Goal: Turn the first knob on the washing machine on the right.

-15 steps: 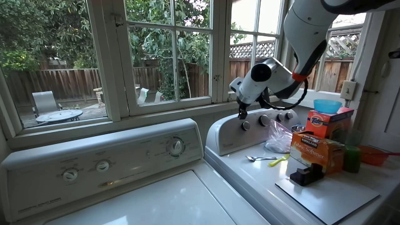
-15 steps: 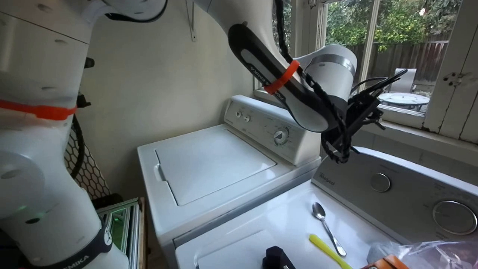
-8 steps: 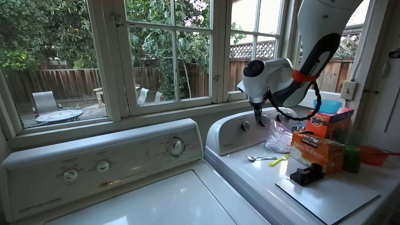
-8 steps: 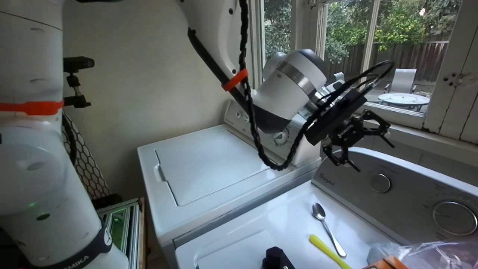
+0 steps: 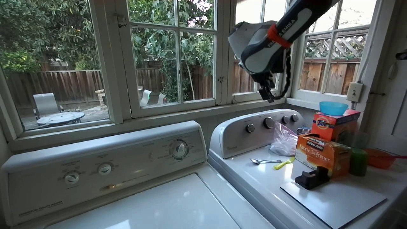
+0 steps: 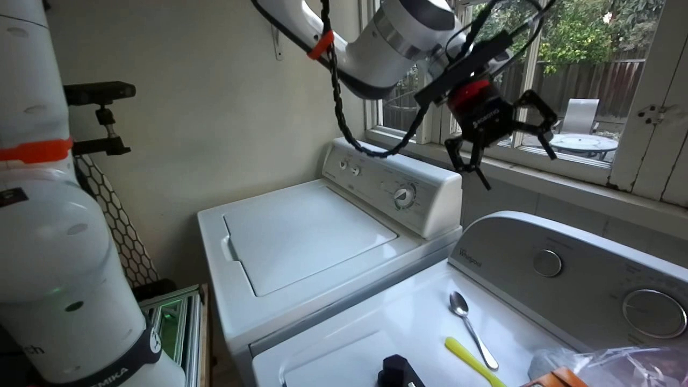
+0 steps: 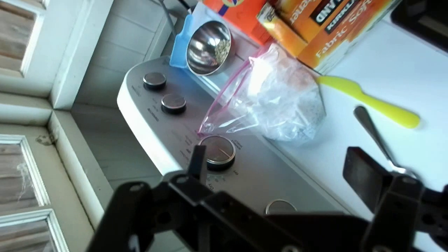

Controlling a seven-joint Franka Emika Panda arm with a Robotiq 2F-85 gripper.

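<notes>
Black jaws are spread wide at upper right in an exterior view, above and clear of the grey console of the washing machine. Right of centre in both exterior views, the first knob is set at the left end of its row. A spoon, yellow knife and plastic bag are laid on the washing machine.

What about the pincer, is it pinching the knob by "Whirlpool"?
No, in an exterior view the pincer hangs open, apart from the first knob on the Whirlpool console.
</notes>
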